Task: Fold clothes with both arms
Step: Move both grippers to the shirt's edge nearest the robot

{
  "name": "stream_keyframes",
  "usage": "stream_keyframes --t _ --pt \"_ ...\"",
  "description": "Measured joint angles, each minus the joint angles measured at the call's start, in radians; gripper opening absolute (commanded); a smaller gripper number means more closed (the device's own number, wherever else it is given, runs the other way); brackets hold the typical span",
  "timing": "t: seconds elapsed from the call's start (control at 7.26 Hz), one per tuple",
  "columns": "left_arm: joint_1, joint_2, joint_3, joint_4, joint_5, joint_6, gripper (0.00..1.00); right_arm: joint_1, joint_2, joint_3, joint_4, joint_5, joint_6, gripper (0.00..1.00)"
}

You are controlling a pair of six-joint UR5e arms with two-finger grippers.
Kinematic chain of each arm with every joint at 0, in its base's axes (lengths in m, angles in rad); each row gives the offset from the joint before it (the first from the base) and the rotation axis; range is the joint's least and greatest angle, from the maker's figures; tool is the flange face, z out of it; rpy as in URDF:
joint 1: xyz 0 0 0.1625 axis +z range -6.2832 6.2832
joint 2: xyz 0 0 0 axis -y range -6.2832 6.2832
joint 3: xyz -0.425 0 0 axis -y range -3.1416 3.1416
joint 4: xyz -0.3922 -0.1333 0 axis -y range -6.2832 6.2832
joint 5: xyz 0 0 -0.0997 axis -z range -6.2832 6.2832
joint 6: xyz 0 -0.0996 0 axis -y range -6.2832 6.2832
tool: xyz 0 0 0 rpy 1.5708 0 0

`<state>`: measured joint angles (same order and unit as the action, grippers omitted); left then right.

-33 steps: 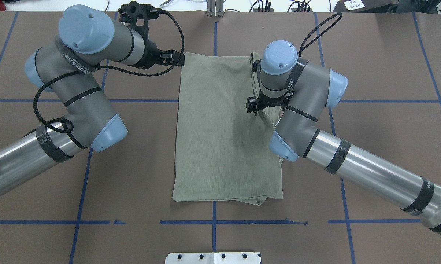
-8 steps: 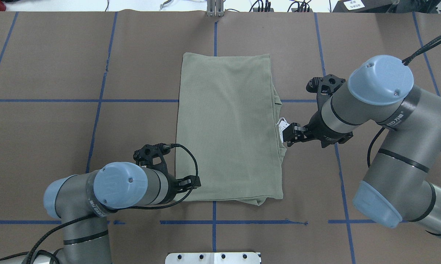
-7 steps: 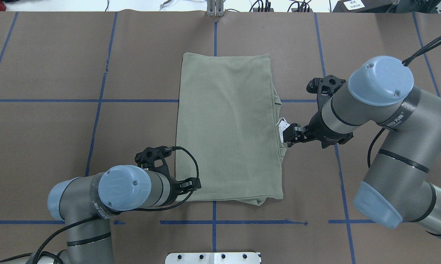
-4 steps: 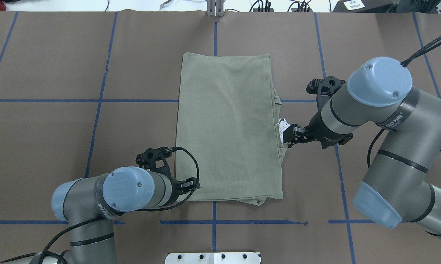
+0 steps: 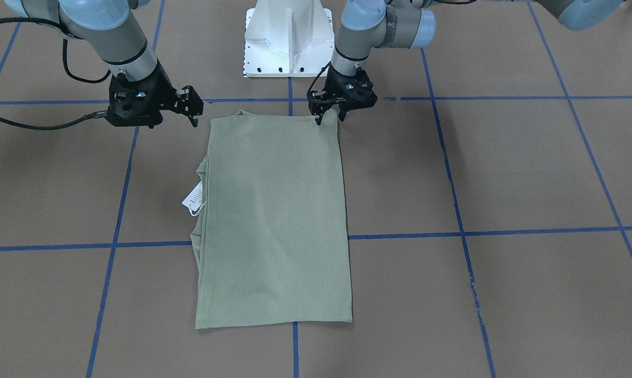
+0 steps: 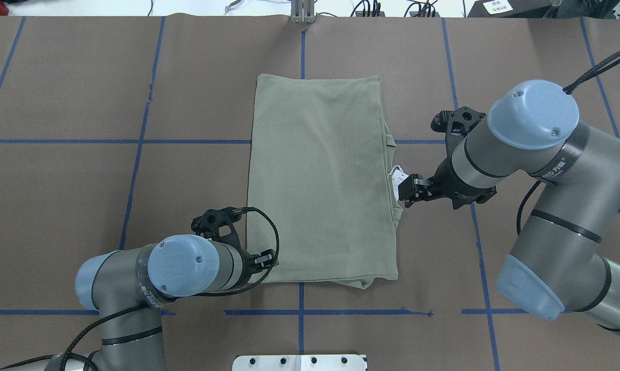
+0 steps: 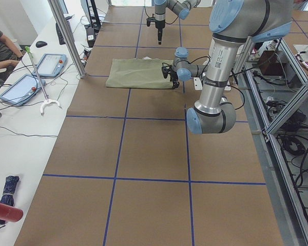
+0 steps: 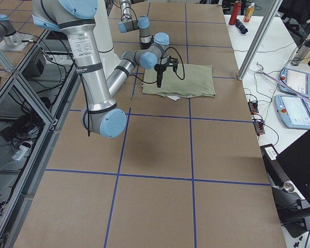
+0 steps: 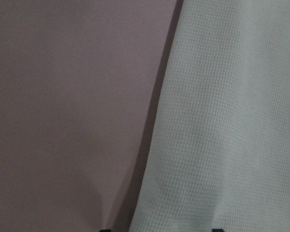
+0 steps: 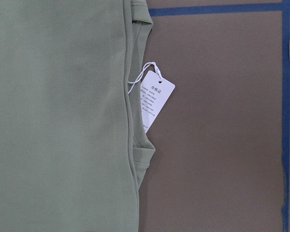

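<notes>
The sage-green shirt [image 6: 320, 180] lies folded into a long rectangle mid-table; it also shows in the front view [image 5: 274, 220]. Its white paper tag [image 10: 154, 99] sticks out from the right edge [image 6: 395, 179]. My left gripper [image 6: 271, 257] is low at the shirt's near-left corner, open, with its fingers either side of the edge [image 5: 329, 118]. The left wrist view shows that shirt edge [image 9: 222, 121] close up. My right gripper [image 6: 403, 189] hovers open and empty above the tag side; in the front view it is to the left of the shirt [image 5: 192, 109].
The white pedestal base [image 5: 290, 37] stands at the table's near edge behind the shirt. Blue tape lines [image 6: 135, 141] cross the brown table cover. Tablets [image 7: 20, 87] and cables lie on the operators' bench beyond the far edge.
Over 4.5 s both grippers left the shirt's far end; the left went to the near-left corner, the right out beside the tag. In the last second only the left arm crept slightly right.
</notes>
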<state>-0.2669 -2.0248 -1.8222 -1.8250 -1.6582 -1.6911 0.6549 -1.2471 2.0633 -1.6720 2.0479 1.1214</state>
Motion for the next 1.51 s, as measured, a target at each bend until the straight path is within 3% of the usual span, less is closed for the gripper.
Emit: stream_keyframes --t 0.28,0.55,0.83,0.96,1.24,1.51 --pt "0.002 -0.001 0.007 0.001 0.000 -0.001 0.66 0.000 0.000 0.000 0.000 0.000 0.000 1.00" --pt "0.003 -0.003 0.009 0.001 -0.001 -0.001 0.57 0.000 0.000 0.000 0.000 0.000 -0.001 1.00" --pt "0.003 -0.005 0.009 0.001 -0.001 -0.001 0.21 0.000 0.000 0.000 0.000 0.000 -0.002 1.00" --pt "0.004 -0.005 0.009 0.001 -0.001 0.000 0.08 0.000 0.000 -0.001 0.000 0.000 -0.002 1.00" --pt "0.011 -0.005 0.006 0.000 -0.001 0.001 0.00 0.000 0.000 -0.002 0.000 -0.001 -0.002 1.00" --pt "0.027 -0.002 0.001 0.000 0.004 0.001 0.00 0.000 -0.001 -0.001 -0.001 -0.001 0.000 1.00"
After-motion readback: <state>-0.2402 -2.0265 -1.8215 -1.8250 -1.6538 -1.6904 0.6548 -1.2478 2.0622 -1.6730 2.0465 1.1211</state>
